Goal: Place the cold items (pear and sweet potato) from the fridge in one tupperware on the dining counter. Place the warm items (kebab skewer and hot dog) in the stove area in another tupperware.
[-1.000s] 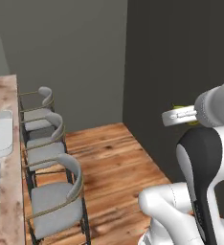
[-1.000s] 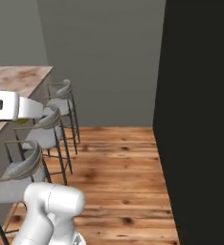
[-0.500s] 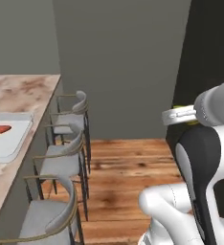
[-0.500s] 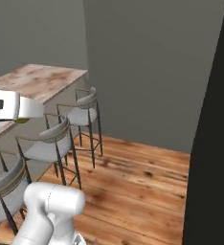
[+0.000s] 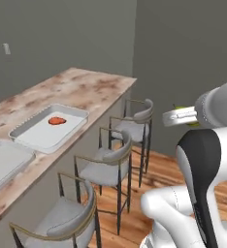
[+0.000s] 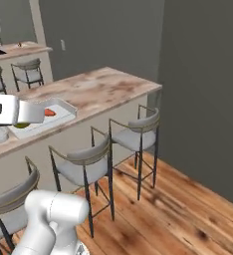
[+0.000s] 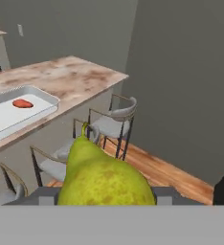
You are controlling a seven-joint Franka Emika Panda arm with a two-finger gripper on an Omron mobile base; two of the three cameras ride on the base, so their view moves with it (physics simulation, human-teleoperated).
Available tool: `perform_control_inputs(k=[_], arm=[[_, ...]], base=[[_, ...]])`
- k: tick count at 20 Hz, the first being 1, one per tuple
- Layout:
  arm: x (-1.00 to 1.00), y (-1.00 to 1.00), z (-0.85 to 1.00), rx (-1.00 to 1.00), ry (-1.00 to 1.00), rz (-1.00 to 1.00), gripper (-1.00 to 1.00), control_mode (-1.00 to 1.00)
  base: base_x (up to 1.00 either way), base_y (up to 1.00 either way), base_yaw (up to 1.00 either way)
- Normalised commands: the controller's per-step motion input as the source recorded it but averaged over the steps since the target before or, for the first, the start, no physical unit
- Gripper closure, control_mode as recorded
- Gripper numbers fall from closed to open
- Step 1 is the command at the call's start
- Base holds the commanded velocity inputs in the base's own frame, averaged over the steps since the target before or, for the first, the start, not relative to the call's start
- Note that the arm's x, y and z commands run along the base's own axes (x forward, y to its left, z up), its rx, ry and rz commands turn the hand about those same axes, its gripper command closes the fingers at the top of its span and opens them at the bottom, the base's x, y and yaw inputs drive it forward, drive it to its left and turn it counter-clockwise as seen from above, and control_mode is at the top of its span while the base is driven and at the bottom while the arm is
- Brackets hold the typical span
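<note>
A yellow-green pear (image 7: 104,177) fills the lower middle of the hand view, and my gripper (image 7: 106,197) is shut on it. From the left base view the gripper (image 5: 181,116) hangs in the air to the right of the stools, with a bit of the pear (image 5: 193,124) showing under it. On the dining counter (image 5: 86,89) lies a white tupperware (image 5: 38,138) holding an orange-red sweet potato (image 5: 57,120). A second tupperware (image 5: 1,162) lies to its left, nothing visible inside. The right base view has the gripper (image 6: 25,117) in front of the first tupperware (image 6: 63,113).
Three grey stools (image 5: 113,164) stand along the counter's near side, above a wood floor (image 6: 173,209). A grey wall (image 6: 203,89) closes the right. A farther counter with stools (image 6: 24,74) sits at the back left in the right base view.
The whole picture has swung as the base turned: the dining counter and its two tupperwares have come into view. The arm keeps its pose, still holding the pear.
</note>
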Motion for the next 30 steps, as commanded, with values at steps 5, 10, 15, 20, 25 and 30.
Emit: perform_control_inputs(k=[5,10,15,20,25,30], arm=[[0.00,0.00,0.00,0.00,0.00,0.00,1.00,1.00],[0.00,0.00,0.00,0.00,0.00,0.00,1.00,1.00],[0.00,0.00,0.00,0.00,0.00,0.00,1.00,1.00],[0.00,0.00,0.00,0.00,0.00,0.00,1.00,1.00],[0.60,0.02,-0.27,0.02,0.41,0.08,1.00,-1.00],[1.00,0.31,-0.67,-0.08,0.95,0.03,1.00,-1.00]], base=[[0.79,-0.56,0.65],[0.87,-0.38,0.73],[0.48,-0.02,0.94],[0.95,-0.19,0.67],[0.40,-0.08,0.15],[0.00,0.00,0.00]])
